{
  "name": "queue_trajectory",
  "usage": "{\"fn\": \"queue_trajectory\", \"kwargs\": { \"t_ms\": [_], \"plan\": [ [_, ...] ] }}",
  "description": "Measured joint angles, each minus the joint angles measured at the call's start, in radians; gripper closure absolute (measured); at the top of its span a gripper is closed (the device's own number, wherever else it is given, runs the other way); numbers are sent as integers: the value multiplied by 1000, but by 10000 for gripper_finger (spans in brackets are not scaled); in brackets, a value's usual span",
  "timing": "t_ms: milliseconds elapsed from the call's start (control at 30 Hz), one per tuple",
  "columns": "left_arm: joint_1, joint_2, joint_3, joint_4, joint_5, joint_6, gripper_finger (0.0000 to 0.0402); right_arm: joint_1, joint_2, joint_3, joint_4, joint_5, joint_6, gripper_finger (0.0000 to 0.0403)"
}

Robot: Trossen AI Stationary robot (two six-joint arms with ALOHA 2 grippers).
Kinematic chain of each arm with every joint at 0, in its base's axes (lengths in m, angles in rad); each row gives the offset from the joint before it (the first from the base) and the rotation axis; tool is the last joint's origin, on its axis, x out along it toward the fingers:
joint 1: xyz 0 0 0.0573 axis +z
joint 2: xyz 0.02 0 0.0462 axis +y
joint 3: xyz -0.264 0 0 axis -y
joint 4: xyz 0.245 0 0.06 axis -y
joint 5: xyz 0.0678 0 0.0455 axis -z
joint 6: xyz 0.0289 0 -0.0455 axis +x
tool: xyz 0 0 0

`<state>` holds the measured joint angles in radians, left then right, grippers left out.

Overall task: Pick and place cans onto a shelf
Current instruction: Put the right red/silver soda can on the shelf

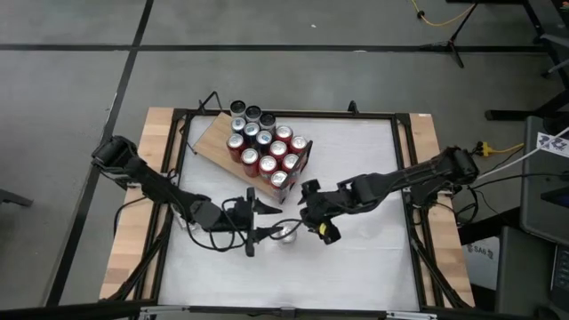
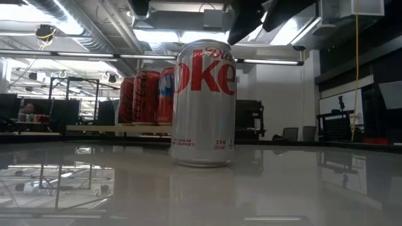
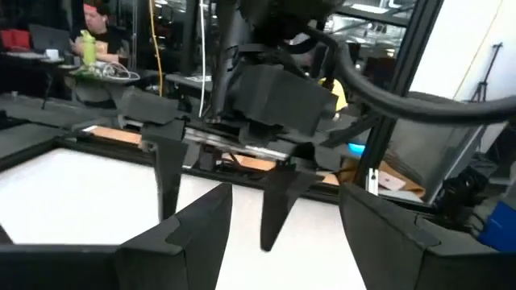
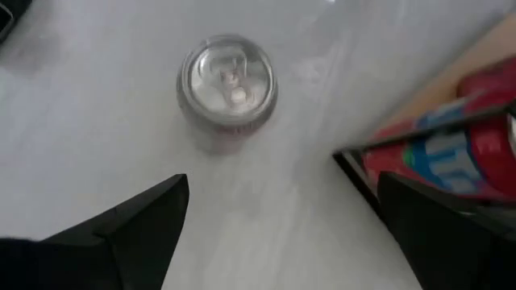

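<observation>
A silver Diet Coke can stands upright on its base on the white table, alone. My right gripper is open and empty above it, a little to the table's right, looking down on the can's top. My left gripper is open and empty just left of the can, facing the right gripper. The wooden shelf board lies at the table's far side, with over a dozen cans, mostly red, standing on it.
The shelf's black frame end and its nearest red and blue cans are close beside my right gripper. The black table frame runs around the white top. A person sits in the room behind.
</observation>
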<state>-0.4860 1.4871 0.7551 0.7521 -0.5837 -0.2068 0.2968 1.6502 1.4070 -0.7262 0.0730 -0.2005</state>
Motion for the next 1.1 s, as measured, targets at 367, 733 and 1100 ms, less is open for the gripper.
{"fn": "queue_trajectory", "kwargs": {
  "t_ms": [367, 733, 1100],
  "plan": [
    [1, 0, 15, -32, 81, 106, 131, 4, -47, -1, -67, 77, 13, 13],
    [0, 91, 15, -42, 77, 167, 24, 4, -49, -1, -60, 93, 22, 13],
    [3, 230, 14, -42, 71, 157, 16, 4, -48, -1, -58, 93, 24, 13]
  ]
}}
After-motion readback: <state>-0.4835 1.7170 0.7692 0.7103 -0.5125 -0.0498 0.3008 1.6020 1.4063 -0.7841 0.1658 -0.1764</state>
